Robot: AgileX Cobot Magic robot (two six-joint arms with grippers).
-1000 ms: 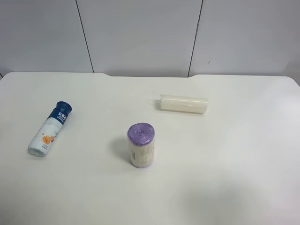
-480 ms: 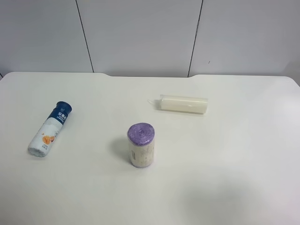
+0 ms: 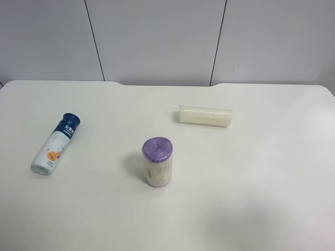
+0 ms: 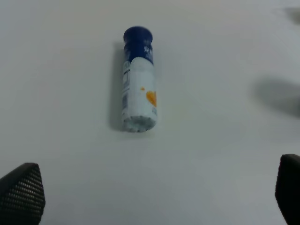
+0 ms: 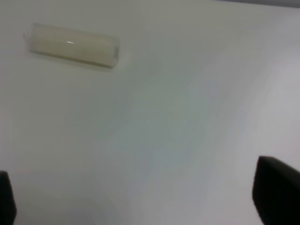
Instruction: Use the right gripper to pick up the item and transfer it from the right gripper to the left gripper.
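A white table (image 3: 251,198) holds three things. The slim blue-capped bottle (image 3: 54,144) lies on its side at the left of the frame. A purple-topped can (image 3: 157,161) stands at centre; a cream tube (image 3: 204,116) lies above it, to the right. Both the left gripper (image 4: 150,197) and right gripper (image 5: 140,199) hang over bare table, fingers spread wide apart and holding nothing.

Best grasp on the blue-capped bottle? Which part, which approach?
Probably the white mid-body of the bottle, from above, fingers straddling its width. It lies flat on the table with its long axis running cap to base, nothing touching it, so both long sides are free. A mid-body grip leaves the cap end for the other gripper at handover.
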